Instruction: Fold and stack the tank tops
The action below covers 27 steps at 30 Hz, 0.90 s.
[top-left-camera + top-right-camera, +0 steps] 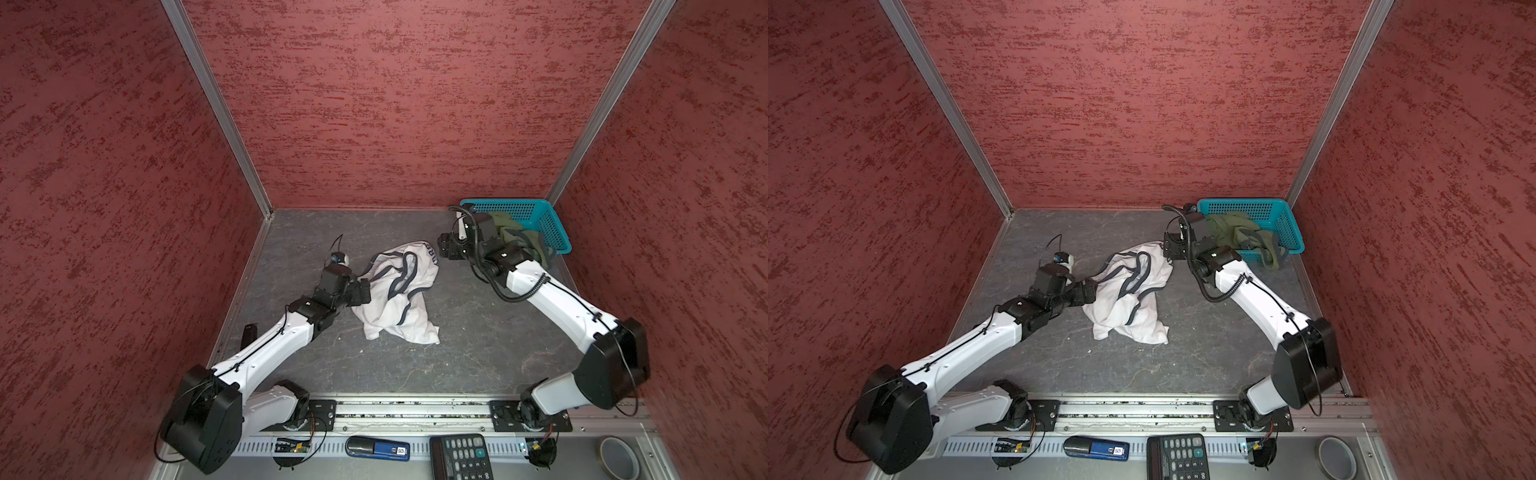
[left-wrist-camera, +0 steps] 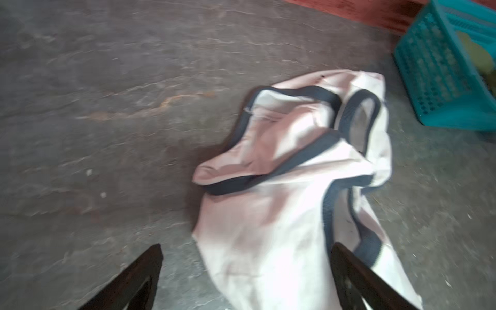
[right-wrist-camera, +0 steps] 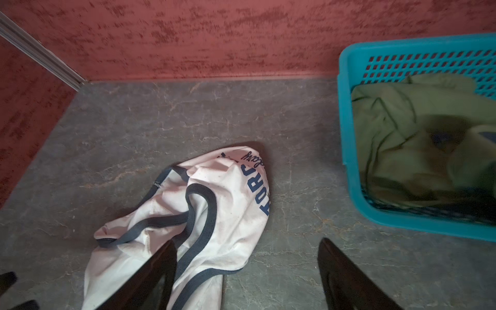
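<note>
A crumpled white tank top (image 1: 399, 299) (image 1: 1133, 299) with dark navy trim and lettering lies in the middle of the grey table. My left gripper (image 1: 365, 291) (image 2: 247, 247) stands open at the top's left edge, well above the cloth, which lies between its fingers (image 2: 346, 268). My right gripper (image 1: 442, 245) (image 3: 247, 241) hangs open just off the top's far right corner, over bare table, with one finger (image 3: 161, 268) above the white tank top (image 3: 214, 214). An olive green tank top (image 1: 523, 237) (image 3: 402, 134) sits bunched in the teal basket (image 1: 536, 210) and spills over its front rim.
The basket (image 1: 1266, 205) stands in the back right corner against the red walls. Along the front rail lie a black calculator (image 1: 461, 455), a blue and black device (image 1: 376, 449) and a roll of tape (image 1: 619, 457). A small black object (image 1: 248, 334) sits by the table's left edge.
</note>
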Tool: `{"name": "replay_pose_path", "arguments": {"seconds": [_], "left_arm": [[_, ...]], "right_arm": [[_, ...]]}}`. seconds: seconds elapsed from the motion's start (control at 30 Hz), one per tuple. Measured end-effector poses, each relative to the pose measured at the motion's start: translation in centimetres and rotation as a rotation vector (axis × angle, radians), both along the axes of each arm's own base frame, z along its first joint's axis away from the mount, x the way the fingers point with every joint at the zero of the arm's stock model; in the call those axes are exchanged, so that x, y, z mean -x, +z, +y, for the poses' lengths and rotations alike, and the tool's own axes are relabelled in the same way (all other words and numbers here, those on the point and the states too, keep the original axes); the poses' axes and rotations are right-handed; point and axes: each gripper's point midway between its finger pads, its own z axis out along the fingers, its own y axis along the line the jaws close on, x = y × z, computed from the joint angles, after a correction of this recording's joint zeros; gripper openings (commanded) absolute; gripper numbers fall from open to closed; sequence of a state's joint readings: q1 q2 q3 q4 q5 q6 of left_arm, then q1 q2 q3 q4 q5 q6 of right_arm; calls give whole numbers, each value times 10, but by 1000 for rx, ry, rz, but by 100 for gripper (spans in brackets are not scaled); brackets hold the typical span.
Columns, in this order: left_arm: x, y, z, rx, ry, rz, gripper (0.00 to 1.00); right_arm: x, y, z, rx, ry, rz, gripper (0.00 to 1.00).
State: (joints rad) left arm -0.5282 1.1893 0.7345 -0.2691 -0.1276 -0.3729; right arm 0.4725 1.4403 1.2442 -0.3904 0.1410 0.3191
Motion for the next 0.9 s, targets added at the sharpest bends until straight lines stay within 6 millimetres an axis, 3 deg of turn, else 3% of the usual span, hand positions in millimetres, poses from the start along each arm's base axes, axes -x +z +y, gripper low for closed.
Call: {"name": "replay_pose_path", "arguments": {"seconds": [0.1, 0.17, 0.23, 0.33, 0.47, 0.6, 0.7, 0.8, 0.9], "left_arm": [[6, 18, -54, 0, -136, 5, 95], [6, 25, -85, -20, -199, 20, 94], [3, 22, -109, -57, -234, 51, 92], [-4, -2, -133, -143, -269, 125, 87], [-3, -48, -144, -262, -297, 260, 78], [2, -81, -139, -355, -287, 365, 67], [4, -86, -130, -398, -265, 393, 57], [2, -83, -126, -407, -237, 387, 40], [0, -78, -123, -409, -221, 374, 30]], "right_arm": [[22, 3, -15, -23, -37, -23, 84], [38, -12, -26, -36, -65, -7, 83], [52, -30, -34, -47, -88, 20, 83], [69, -59, -44, -62, -118, 69, 83], [83, -83, -50, -86, -146, 108, 83], [89, -96, -52, -111, -158, 126, 83], [92, -105, -50, -127, -153, 146, 83], [94, -111, -47, -140, -147, 159, 82], [95, -116, -45, -154, -139, 171, 80]]}}
